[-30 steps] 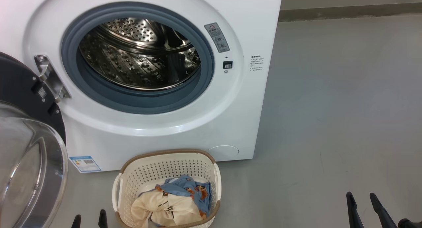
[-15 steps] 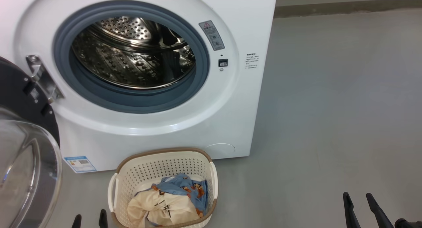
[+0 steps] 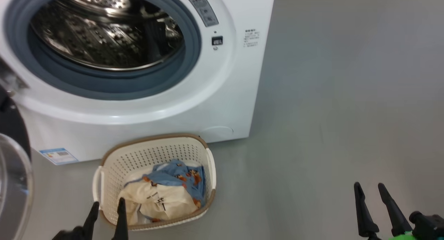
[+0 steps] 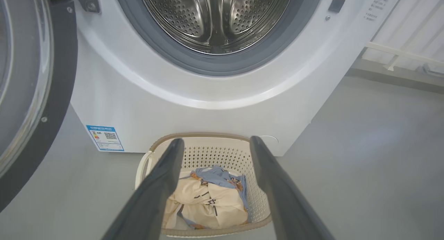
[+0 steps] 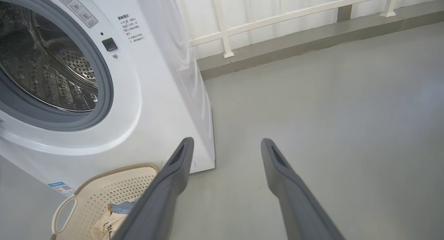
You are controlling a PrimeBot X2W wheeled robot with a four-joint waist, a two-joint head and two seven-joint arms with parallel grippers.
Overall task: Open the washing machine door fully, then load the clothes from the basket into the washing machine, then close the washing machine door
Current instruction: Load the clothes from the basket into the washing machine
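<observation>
Head view: grey floor (image 3: 329, 94) | right wrist view: white railing (image 5: 288, 14) | left gripper (image 3: 108, 202), right gripper (image 3: 368, 185) splayed, empty

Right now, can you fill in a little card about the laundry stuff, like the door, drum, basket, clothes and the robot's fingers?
washing machine door: swung open, off to the left
washing machine: white, standing on the grey floor
drum: shiny steel, no clothes seen inside
basket: on the floor just in front of the machine
clothes: one cream, one blue, both in the basket
left fingers: open, empty, by the basket's near edge
right fingers: open, empty, over bare floor
</observation>
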